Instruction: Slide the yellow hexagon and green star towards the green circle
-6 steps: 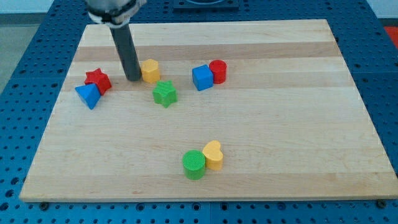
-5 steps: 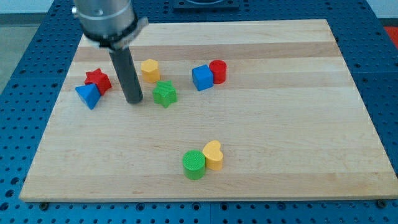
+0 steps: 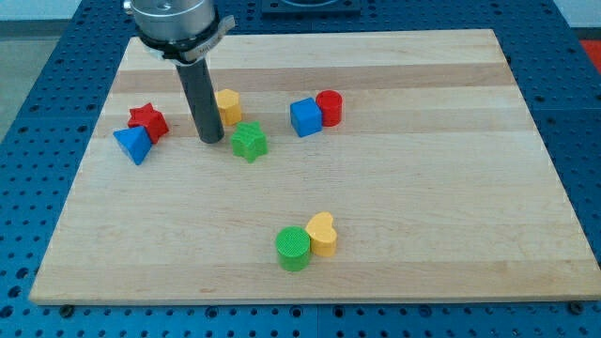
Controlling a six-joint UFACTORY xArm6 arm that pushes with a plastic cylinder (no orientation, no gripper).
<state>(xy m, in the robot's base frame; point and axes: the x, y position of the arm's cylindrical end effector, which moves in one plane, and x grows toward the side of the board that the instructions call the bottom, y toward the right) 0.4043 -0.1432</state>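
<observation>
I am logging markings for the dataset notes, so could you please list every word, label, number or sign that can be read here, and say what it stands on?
None: no readable text shows anywhere.
The blocks, such as the yellow hexagon, green star and green circle, are plain.
The board shows only wood grain.
The rod ending in my tip, left of the green star, bears no marking.

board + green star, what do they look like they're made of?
Board: pale wood, likely glued strips; lengthwise grain bands show, low-sheen finish.
Green star: probably moulded or printed plastic; uniform saturated colour, matte, crisp edges. Can't confirm which. My tip sits just to its left in the view.
</observation>
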